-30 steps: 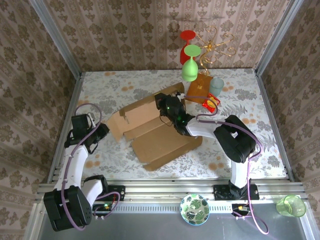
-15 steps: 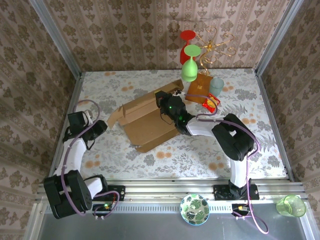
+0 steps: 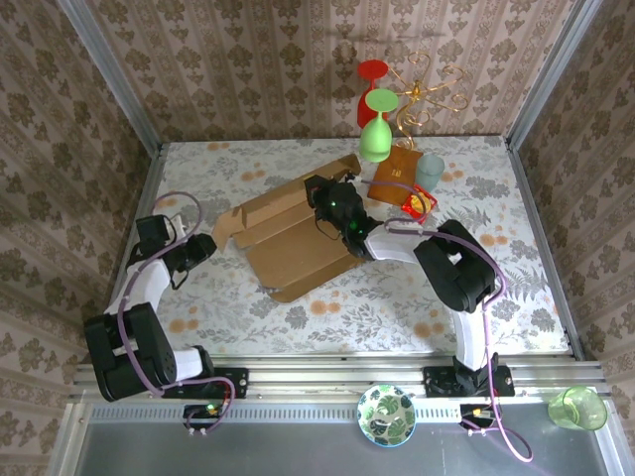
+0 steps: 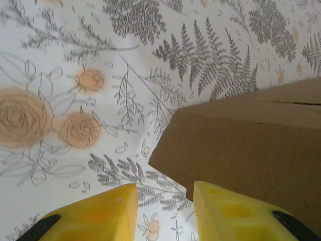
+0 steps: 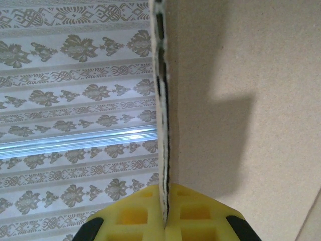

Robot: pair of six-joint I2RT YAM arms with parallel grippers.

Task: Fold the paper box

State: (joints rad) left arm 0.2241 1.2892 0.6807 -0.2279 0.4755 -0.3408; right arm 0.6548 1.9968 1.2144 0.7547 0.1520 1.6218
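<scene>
The paper box [image 3: 298, 238] is a big brown cardboard sheet with flaps, lying partly folded at the table's middle. My right gripper [image 3: 332, 205] is at its far right part. In the right wrist view that gripper [image 5: 164, 221] is shut on the thin edge of a raised cardboard panel [image 5: 241, 100]. My left gripper [image 3: 203, 246] sits just left of the box's left flap. Its yellow fingers [image 4: 100, 213] stand apart in the left wrist view, the gripper [image 4: 165, 211] open with only tablecloth between them. A brown corner of the box [image 4: 241, 145] lies just ahead, over the right finger.
Behind the box stand a green glass [image 3: 375, 134], a red glass [image 3: 372, 77] and a gold wire stand [image 3: 425, 91]. An orange-brown packet [image 3: 395, 171], a clear cup [image 3: 430, 171] and a red wrapper [image 3: 419, 205] sit at its far right. Patterned walls enclose the table.
The box's near-right panel has slid left and back, still flat, so the box looks narrower and sits farther left and back. My left gripper has opened and let go of the left flap.
</scene>
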